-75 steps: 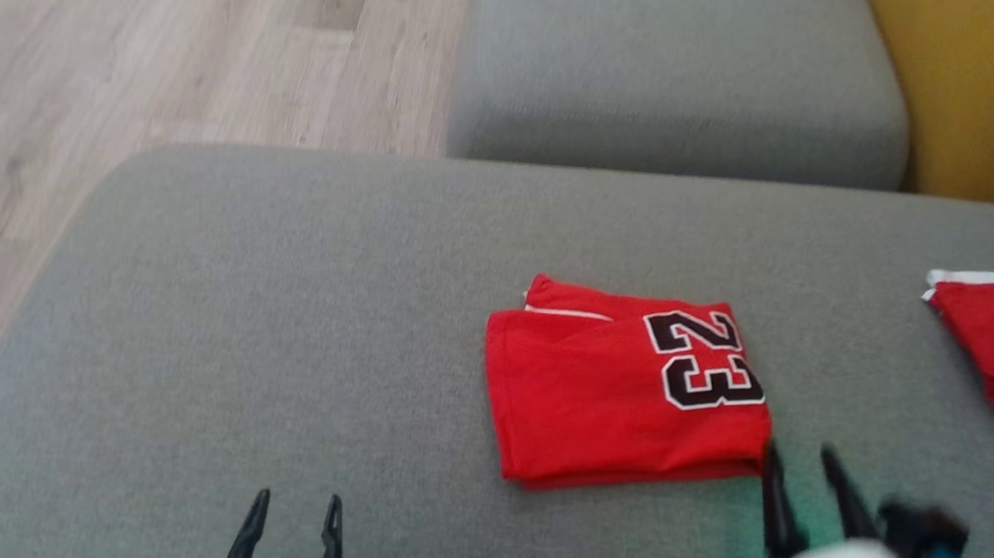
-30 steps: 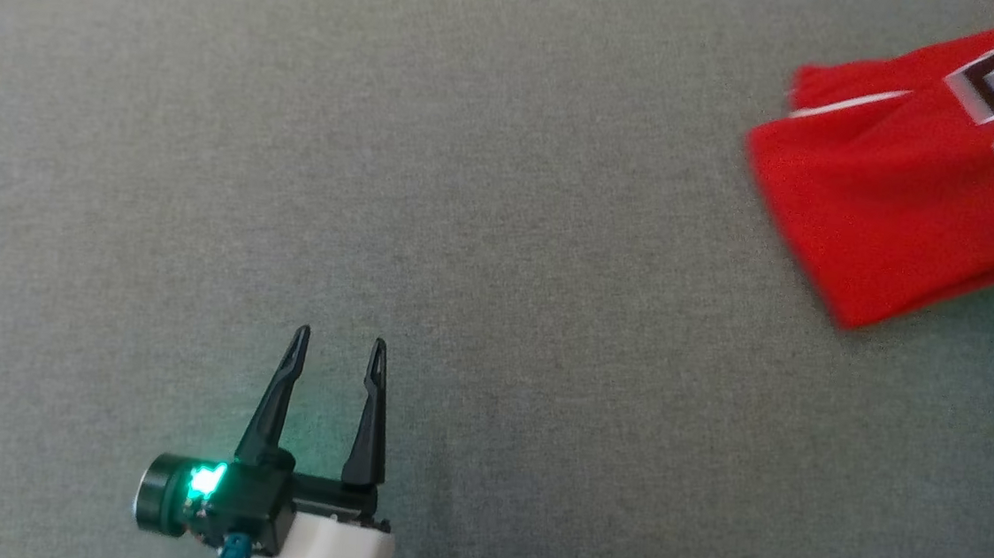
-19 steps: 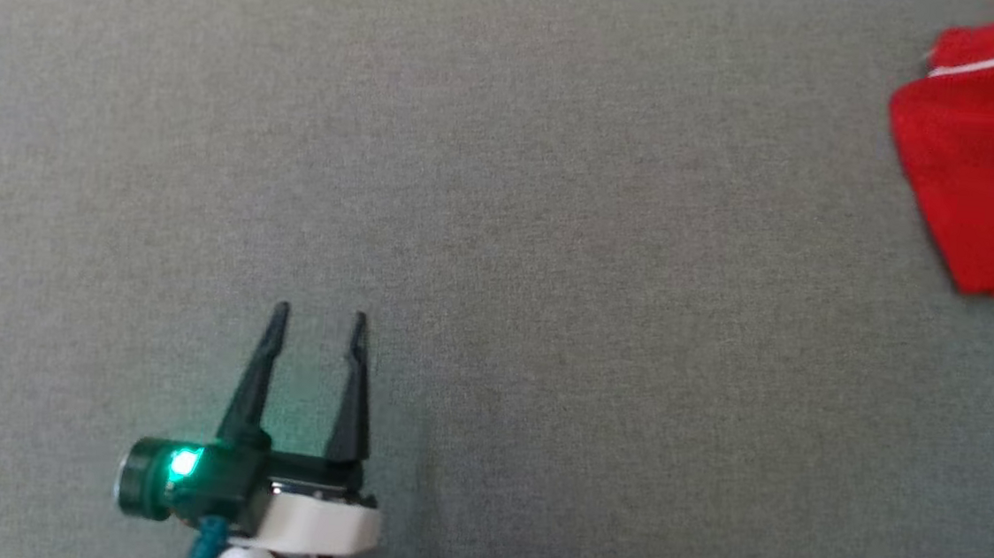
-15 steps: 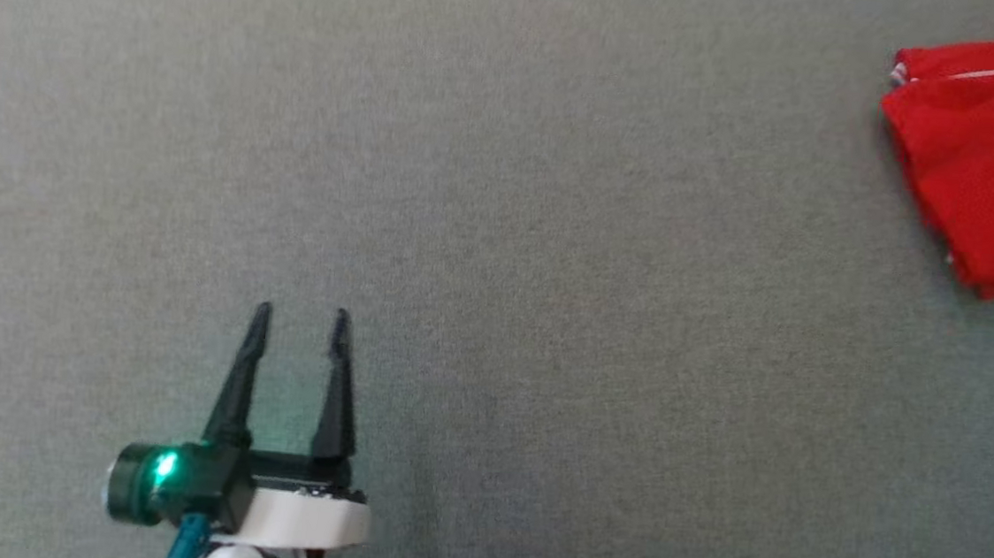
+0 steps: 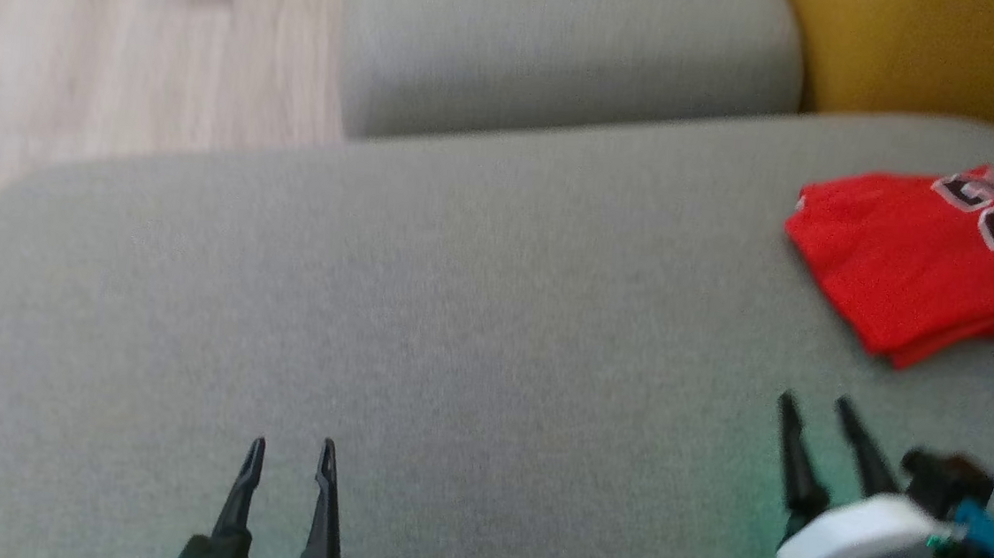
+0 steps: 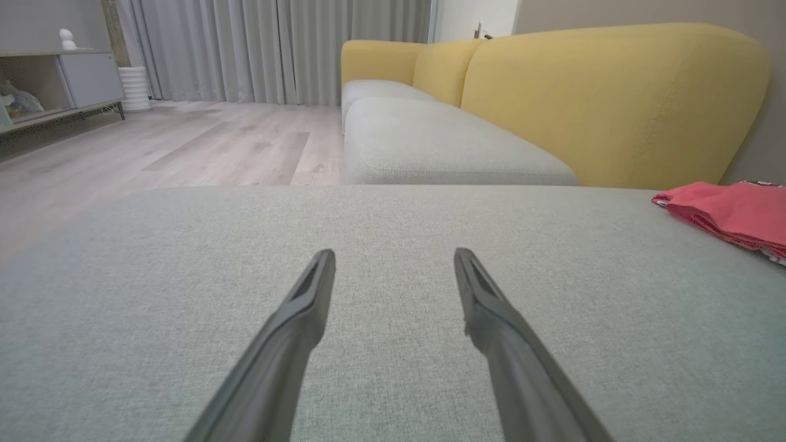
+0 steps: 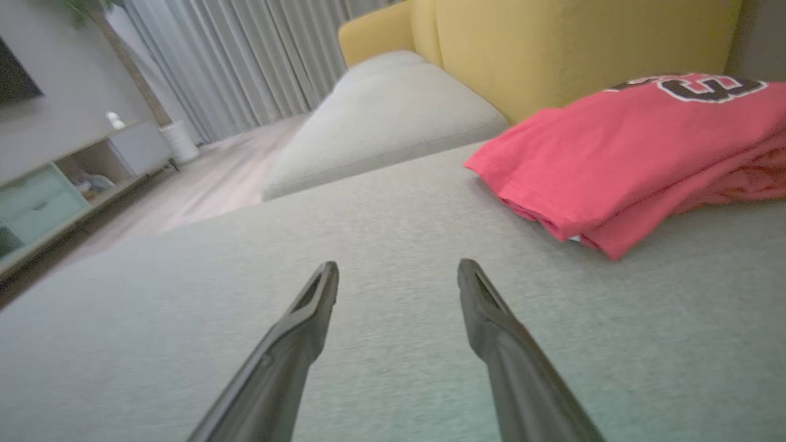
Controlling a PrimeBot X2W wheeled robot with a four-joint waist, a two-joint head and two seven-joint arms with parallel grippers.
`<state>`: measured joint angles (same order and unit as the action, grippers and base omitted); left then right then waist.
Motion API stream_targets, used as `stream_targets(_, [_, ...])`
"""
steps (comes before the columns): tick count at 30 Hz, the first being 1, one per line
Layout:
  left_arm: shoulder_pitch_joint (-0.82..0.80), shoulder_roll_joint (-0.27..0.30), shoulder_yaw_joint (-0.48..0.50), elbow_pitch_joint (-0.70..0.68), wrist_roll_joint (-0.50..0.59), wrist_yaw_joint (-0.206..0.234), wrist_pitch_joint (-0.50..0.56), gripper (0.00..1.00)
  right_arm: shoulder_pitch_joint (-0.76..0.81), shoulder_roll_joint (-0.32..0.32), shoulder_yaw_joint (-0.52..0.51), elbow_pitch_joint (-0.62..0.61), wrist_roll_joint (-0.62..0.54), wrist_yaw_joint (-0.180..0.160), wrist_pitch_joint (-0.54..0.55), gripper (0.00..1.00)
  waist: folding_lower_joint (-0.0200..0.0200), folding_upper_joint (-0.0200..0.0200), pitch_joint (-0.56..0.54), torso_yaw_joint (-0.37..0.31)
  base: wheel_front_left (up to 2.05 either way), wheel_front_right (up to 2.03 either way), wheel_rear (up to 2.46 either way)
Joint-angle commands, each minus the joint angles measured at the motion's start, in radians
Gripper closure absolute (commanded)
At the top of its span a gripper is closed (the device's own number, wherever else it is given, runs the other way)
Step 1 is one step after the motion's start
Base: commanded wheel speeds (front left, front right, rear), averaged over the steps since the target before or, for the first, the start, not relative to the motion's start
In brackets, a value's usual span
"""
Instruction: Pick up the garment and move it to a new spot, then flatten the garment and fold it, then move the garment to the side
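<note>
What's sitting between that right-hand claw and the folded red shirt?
Nothing but bare grey cushion. The right gripper and the red jersey sit apart, as the head and right wrist views show.

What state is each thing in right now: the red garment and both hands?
red garment: folded, number showing, lying on the grey cushion, nothing gripping it.
left hand: open, empty, over the cushion.
right hand: open, empty, just short of the garment.
</note>
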<state>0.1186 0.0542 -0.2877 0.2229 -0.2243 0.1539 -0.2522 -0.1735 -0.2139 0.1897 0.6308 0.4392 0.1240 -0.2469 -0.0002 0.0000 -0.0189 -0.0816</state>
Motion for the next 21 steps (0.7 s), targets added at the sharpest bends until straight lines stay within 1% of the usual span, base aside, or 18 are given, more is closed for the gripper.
stream_targets(1, [-0.022,-0.004,0.027,-0.017,-0.010,-0.004,-0.010,0.00,0.032,0.016,0.018,-0.117,-0.006,0.007,-0.014,0.00,0.0002,0.0000,-0.100,0.016,0.00,0.00,0.00])
stream_targets(5, [0.005,-0.004,0.020,-0.001,-0.020,-0.023,-0.010,0.00,0.180,0.084,-0.016,-0.267,-0.070,0.007,-0.015,0.00,0.0002,0.0000,-0.161,0.031,0.00,0.00,0.00])
stream_targets(9, [0.029,-0.004,0.016,0.011,0.002,-0.039,-0.010,0.00,0.279,0.118,-0.043,-0.366,-0.176,0.007,-0.015,0.00,0.0002,0.0000,-0.201,0.046,0.00,0.00,0.00])
stream_targets(11, [0.036,-0.004,0.011,0.024,0.022,-0.046,-0.010,0.00,0.329,0.130,-0.048,-0.388,-0.235,0.007,-0.015,0.00,0.0002,0.0000,-0.217,0.056,0.00,0.00,0.00])
stream_targets(21, [0.056,-0.004,0.048,0.013,0.047,-0.057,-0.010,0.00,0.364,0.148,-0.056,-0.390,-0.265,0.007,-0.015,0.00,0.0002,0.0000,-0.233,0.064,0.00,0.00,0.00])
